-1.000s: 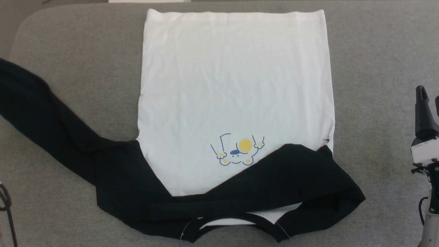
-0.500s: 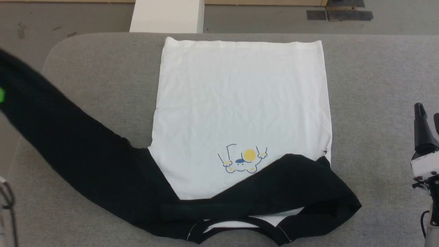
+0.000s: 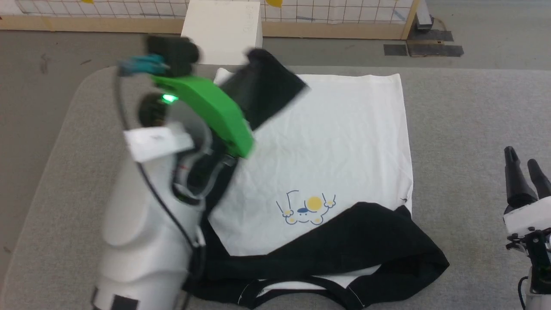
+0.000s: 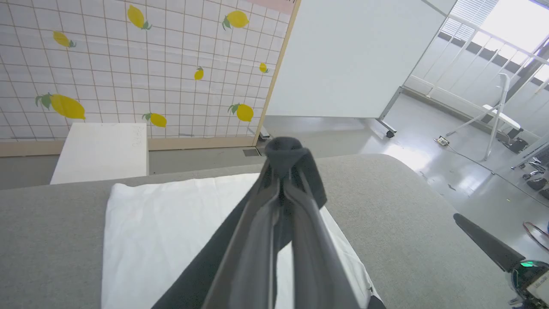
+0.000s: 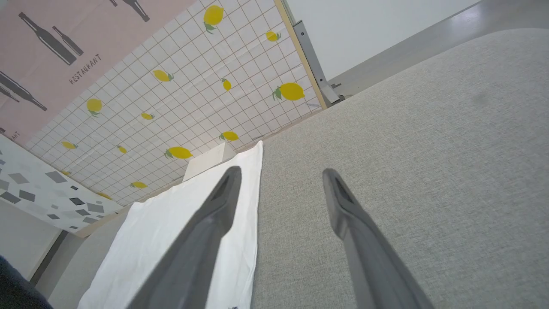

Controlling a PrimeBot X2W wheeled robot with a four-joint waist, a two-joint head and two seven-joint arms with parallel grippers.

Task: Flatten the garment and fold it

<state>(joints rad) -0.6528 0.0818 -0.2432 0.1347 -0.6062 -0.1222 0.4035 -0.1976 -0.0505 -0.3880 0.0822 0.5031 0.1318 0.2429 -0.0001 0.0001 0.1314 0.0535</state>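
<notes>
1. In the head view the left arm is smeared by motion. It covers the shirt's left edge and shoulder, and its green cover hides the fingers. The collar runs to the bottom edge of that view.
2. The left end effector is clenched on the end of one black sleeve. In its wrist view, dark cloth bunches over the fingertips. The sleeve hangs raised above the shirt's white body.
3. The right end effector is released, with its fingers spread and holding nothing. It stands over bare desk, apart from the shirt's right edge.
4. The shirt lies on the desk with its hem far and its collar near. It is thin, creased white cloth in a near-rectangle. The other sleeve is folded across it, just below the small yellow-and-blue print. The desk top is grey woven fabric with rounded corners.
5. Half a second ago the held sleeve stretched out left across the desk; now it is up over the far left corner. The camera has tipped up, so we see more floor, the white box and the gridded wall.
</notes>
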